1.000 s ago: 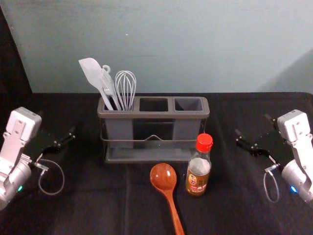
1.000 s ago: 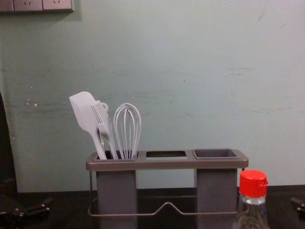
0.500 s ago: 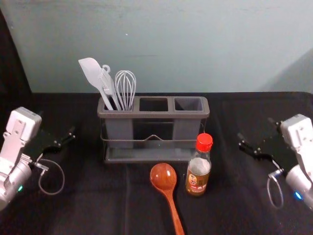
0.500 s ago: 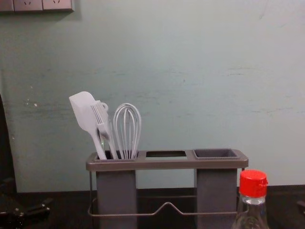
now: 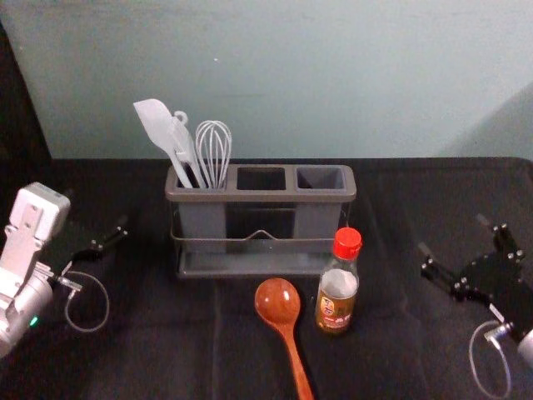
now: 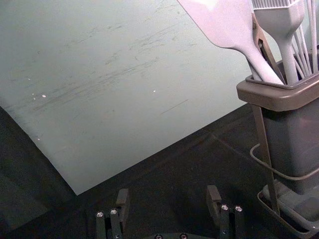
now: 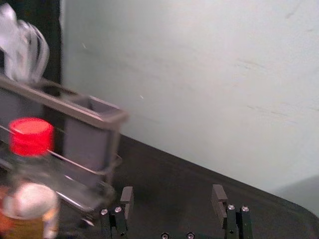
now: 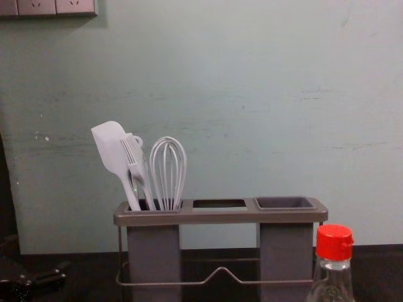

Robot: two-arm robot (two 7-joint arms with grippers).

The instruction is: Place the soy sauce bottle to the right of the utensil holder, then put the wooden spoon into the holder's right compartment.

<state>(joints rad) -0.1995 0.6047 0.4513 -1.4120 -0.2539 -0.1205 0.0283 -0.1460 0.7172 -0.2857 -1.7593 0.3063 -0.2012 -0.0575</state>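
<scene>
In the head view my right gripper (image 5: 452, 237) stands open at the right, well apart from the soy sauce bottle (image 5: 337, 287). That bottle is upright with a red cap, in front of the right part of the grey utensil holder (image 5: 260, 197). The wooden spoon (image 5: 278, 302) lies just left of the bottle, bowl toward the holder. The holder's right compartment (image 5: 321, 177) has nothing in it. My left gripper (image 5: 122, 237) is parked at the left. The left wrist view shows the left gripper (image 6: 169, 201) open; the right wrist view shows the right gripper (image 7: 173, 201) with nothing between its fingers.
A white spatula (image 5: 158, 127), a brush and a whisk (image 5: 214, 150) stand in the holder's left compartment. Behind the black-covered table (image 5: 141, 342) rises a pale wall (image 5: 333, 75). Wall sockets (image 8: 47, 6) show at the chest view's upper left.
My right gripper has drawn back toward the head view's lower right and has left the chest view's right edge. The left gripper, bottle, spoon and holder have stayed put.
</scene>
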